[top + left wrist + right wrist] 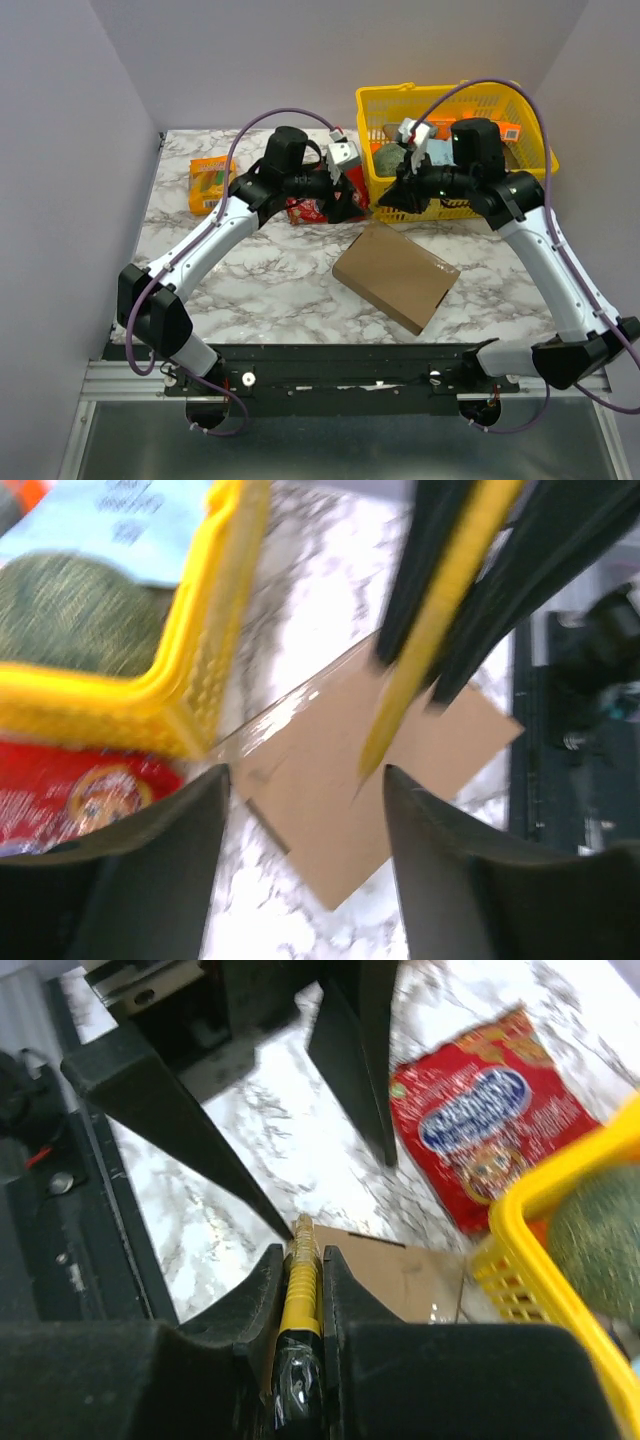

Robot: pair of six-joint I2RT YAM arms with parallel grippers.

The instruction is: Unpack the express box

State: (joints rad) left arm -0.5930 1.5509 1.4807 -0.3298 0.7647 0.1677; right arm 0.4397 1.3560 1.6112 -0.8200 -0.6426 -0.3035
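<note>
1. Express box (395, 276) lies closed, 7 o'clock from the yellow basket (380, 93).
2. Left gripper (305, 775), arm reaching toward 1 o'clock, gapes empty.
3. Right gripper (303, 1252), elbow bent, pinches a yellow stick (299, 1305).

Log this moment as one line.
left gripper open | right gripper shut on yellow tool | express box closed on table
</note>
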